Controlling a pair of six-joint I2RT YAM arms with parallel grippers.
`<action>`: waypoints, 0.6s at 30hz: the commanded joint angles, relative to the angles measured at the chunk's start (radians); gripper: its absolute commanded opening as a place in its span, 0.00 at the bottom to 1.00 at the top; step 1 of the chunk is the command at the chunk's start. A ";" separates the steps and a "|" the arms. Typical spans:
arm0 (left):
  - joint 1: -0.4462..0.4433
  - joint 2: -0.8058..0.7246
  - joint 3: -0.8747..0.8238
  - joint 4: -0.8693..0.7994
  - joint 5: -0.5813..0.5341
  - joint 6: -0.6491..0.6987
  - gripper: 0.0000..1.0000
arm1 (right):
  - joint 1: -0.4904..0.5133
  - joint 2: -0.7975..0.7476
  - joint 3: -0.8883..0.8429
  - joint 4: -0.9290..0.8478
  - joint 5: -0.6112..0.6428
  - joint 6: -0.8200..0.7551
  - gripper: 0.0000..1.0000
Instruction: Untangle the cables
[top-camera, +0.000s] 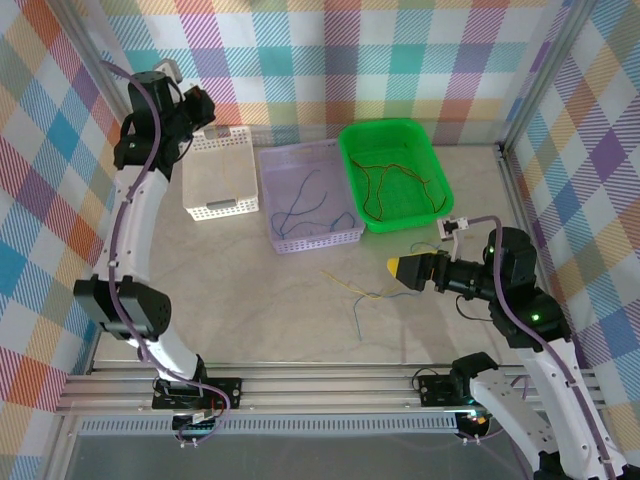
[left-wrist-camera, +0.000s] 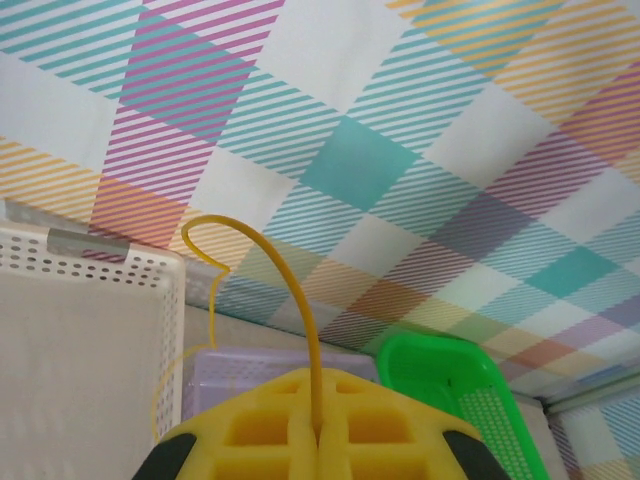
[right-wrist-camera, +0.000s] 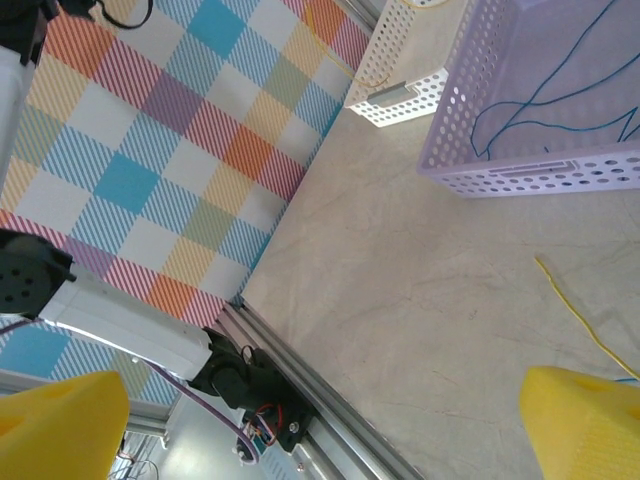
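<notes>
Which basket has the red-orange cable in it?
The green basket, rightmost of the three: the red-orange cable loops across its floor. The purple basket in the middle holds a blue cable instead.

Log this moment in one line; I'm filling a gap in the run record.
left pincer shut on yellow cable near white basket | right pincer open high above loose cables on table

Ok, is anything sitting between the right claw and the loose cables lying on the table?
Nothing visible. The right claw is open well above the loose cables, and the space between them is clear.
</notes>
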 joint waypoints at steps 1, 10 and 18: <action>0.013 0.055 0.063 -0.030 -0.026 0.030 0.00 | 0.007 -0.018 -0.020 -0.023 -0.016 -0.027 1.00; 0.021 0.250 0.227 -0.092 -0.110 0.079 0.00 | 0.007 -0.082 -0.054 -0.050 -0.033 -0.021 1.00; 0.062 0.363 0.302 -0.122 -0.158 0.054 0.00 | 0.009 -0.121 -0.105 -0.078 -0.030 -0.015 1.00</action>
